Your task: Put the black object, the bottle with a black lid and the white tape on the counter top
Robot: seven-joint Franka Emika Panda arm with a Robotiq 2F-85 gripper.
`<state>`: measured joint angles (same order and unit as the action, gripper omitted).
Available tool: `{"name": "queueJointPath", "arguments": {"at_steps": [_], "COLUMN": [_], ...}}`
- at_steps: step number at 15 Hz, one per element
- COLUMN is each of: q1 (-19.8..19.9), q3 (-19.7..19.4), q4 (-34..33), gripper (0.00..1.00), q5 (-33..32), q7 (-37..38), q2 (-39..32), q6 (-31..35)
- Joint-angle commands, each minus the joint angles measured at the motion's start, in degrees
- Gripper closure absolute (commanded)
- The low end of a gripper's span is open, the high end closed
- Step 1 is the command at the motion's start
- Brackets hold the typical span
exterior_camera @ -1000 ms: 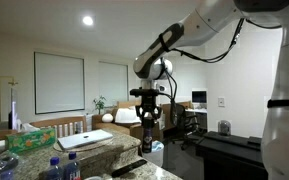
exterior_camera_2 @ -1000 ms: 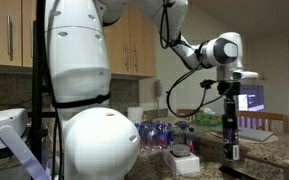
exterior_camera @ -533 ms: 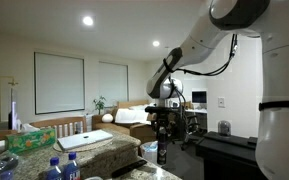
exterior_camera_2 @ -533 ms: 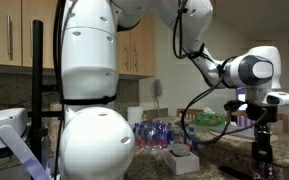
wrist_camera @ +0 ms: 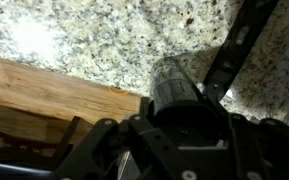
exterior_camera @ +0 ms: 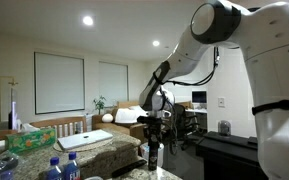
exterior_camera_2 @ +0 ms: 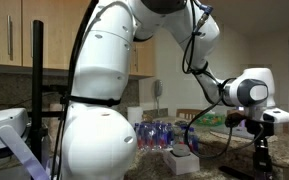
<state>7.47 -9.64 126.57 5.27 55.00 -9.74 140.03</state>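
1. The bottle with a black lid (wrist_camera: 177, 88) is small, slim and rigid. I judge it light and stiff, with a smooth round wall that could slip. A narrow upright thing like this also tips easily.
2. The best hold, as I judge it, is across the body just under the cap. The 2 fingers sit on opposite sides, which keeps the bottle vertical.
3. The gripper (exterior_camera: 152, 143) points straight down and is clamped on the bottle. In the wrist view the capped top sits in the middle of the gripper, with the dark fingers around it at the bottom of the view.
4. In both exterior views the bottle hangs upright directly below the gripper, its base down at the level of the table. I cannot tell whether the base touches the surface.
5. In the wrist view the speckled granite table (wrist_camera: 74, 35) lies under the bottle. The table's edge, with a wooden surface (wrist_camera: 44, 100) beyond it, is just beside the bottle, so a tip towards that edge is the risk.
6. The pack of blue-capped water bottles (exterior_camera_2: 162, 133) stands well apart from the gripper.
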Motion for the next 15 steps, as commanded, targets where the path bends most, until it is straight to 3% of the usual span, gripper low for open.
{"name": "queueJointPath", "arguments": {"at_steps": [1,4,9,15], "q1": [-0.68,-0.82,-1.12,-1.76], "q3": [-0.13,-0.19,-0.01,-0.71], "q4": [-3.47,-6.24,-11.17,-13.53], "gripper": [0.67,0.67,0.67,0.67], "q5": [1.80,2.14,1.41,0.22], "q7": [1.17,0.60,-0.58,1.50], "q2": [-1.93,-3.50,-5.79,-7.12], "q6": [-0.29,-2.95,-13.66,-16.26]}}
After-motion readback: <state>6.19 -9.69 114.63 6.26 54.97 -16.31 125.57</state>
